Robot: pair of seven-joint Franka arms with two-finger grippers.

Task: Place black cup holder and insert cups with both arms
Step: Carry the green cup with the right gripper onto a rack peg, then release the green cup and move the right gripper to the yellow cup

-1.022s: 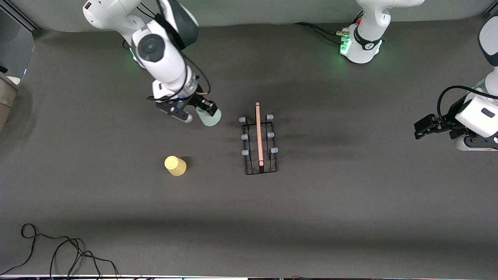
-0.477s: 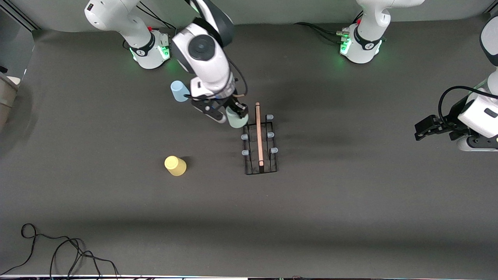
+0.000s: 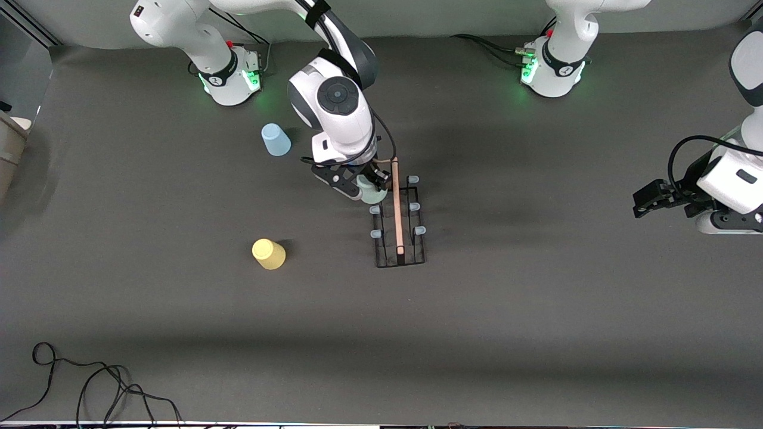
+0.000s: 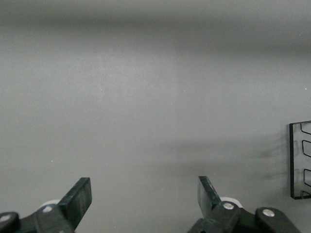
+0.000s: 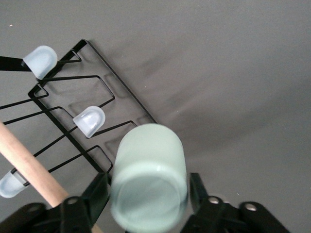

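Observation:
The black cup holder [image 3: 381, 250] stands mid-table, its wooden rod handle [image 3: 396, 202] running along the top. My right gripper [image 3: 362, 185] is at the holder's end nearest the arm bases, over a capped prong. The mint green cup [image 3: 372, 193] sits mouth-down between its fingers. In the right wrist view the cup [image 5: 148, 179] is blurred, with a slim gap to one finger [image 5: 197, 187], and the prongs [image 5: 90, 120] are beside it. The light blue cup [image 3: 275, 140] and the yellow cup [image 3: 269, 254] stand toward the right arm's end. My left gripper [image 3: 641, 199] waits open and empty [image 4: 145, 194].
A black cable [image 3: 89, 387] lies coiled near the table's front edge at the right arm's end. In the left wrist view a corner of the holder [image 4: 301, 160] shows at the edge, over bare grey mat.
My right arm carried the mint cup from near the light blue cup across to the holder's end and lowered it over a prong. The left arm barely moved.

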